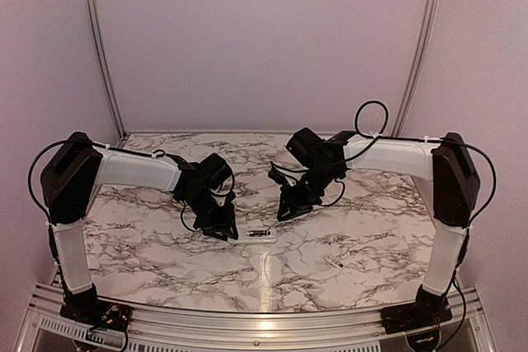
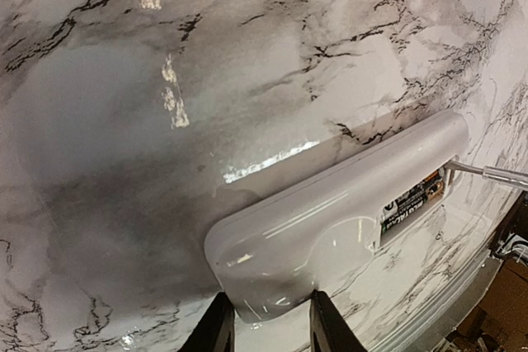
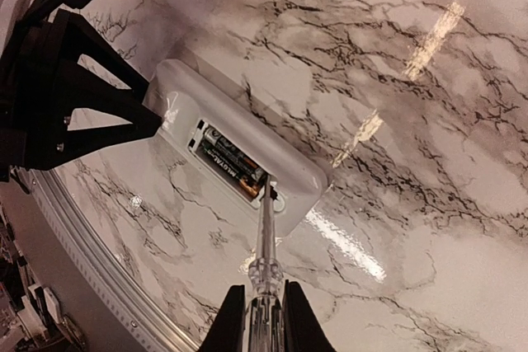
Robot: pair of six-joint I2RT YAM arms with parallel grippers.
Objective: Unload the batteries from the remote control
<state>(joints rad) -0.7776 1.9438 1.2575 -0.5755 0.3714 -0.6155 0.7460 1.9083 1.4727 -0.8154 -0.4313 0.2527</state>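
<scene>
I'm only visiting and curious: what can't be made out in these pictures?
Right wrist view: the tool tip and the recess wall cover part of the batteries, so their count is unsure.
Left wrist view: the tool runs off the right edge.
Top view: the small white piece is too small to identify.
All views: the remote control lies on the table, underside hidden.

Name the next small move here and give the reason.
Probably work the screwdriver tip under the nearer end of the batteries and pry one up. The right tool is shut on the screwdriver, its tip at the open compartment's end; the batteries lie inside, and the left tool clamps the remote.
</scene>
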